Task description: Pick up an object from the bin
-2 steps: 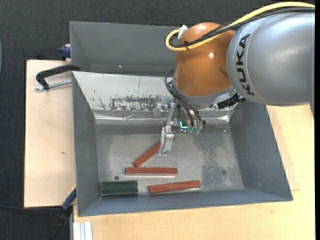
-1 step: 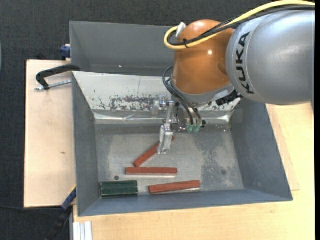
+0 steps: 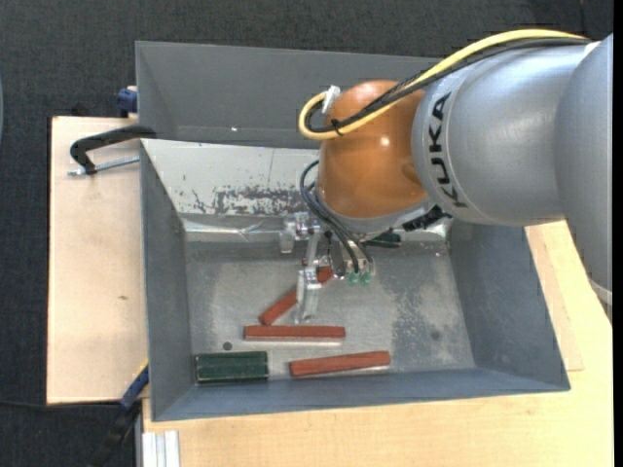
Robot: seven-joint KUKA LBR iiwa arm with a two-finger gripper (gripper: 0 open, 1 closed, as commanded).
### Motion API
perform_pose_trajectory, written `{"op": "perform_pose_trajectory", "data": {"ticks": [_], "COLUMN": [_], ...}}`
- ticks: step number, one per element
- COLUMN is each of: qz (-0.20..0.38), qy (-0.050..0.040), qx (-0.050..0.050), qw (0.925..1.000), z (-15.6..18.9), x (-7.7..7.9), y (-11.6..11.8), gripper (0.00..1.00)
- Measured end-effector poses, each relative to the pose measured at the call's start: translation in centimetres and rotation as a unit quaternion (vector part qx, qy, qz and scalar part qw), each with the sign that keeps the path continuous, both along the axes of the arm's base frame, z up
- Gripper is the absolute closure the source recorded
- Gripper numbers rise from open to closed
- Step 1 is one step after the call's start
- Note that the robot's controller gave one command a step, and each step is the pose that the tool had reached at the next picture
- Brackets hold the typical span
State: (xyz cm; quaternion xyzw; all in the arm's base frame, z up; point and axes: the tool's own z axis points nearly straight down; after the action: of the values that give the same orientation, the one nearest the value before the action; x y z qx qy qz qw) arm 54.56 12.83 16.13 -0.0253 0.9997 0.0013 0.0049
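bin (image 3: 161,261): grey metal, sloped walls, few things in it, most lying on the near half of the floor, one dark green block at the far side.
arm (image 3: 526,115): comes in from the right, bent down over the middle of the bin; orange cover (image 3: 370,163) on the wrist points down at the floor.
end effector (image 3: 310,302): low over mid-floor, tip at the far-right end of the short red-brown stick; open or closed, cannot tell (wrist hardware crowds the tip).
short red-brown stick (image 3: 279,310): nearest thing to the end effector. Lies flat and slanted, its left end nearer, its right end running in under the tip; contact can't be confirmed.
long red-brown bar (image 3: 294,333): flat, runs left-right, just near of the short stick, apart from the tip.
second red-brown bar (image 3: 339,364): flat, close to the near wall, right of the block.
dark green block (image 3: 231,367): near-left corner, close to the near wall.
why this placement: likely a top-down approach, since the short stick sits in open floor clear of the walls, while the block and second bar hug the near wall with less room around them.
step: judged at descent or grasp, nothing lifted yet.
risk: gripping the stick at one end may let it pivot or slip.
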Motion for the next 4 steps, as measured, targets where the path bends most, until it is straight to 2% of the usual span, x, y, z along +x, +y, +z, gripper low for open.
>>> {"op": "perform_pose_trajectory", "data": {"ticks": [1,3,4], "qz": [-0.063,-0.063,-0.094], "qy": [0.0040,0.0044,0.0023], "qx": [0.000,0.000,0.000], "qw": [0.9980,0.9980,0.9955], "z": [-9.1,-9.0,-5.0], "x": [2.4,2.3,0.6], "y": [-3.1,-3.2,-4.8], "gripper": [1.00,1.00,1.00]}}
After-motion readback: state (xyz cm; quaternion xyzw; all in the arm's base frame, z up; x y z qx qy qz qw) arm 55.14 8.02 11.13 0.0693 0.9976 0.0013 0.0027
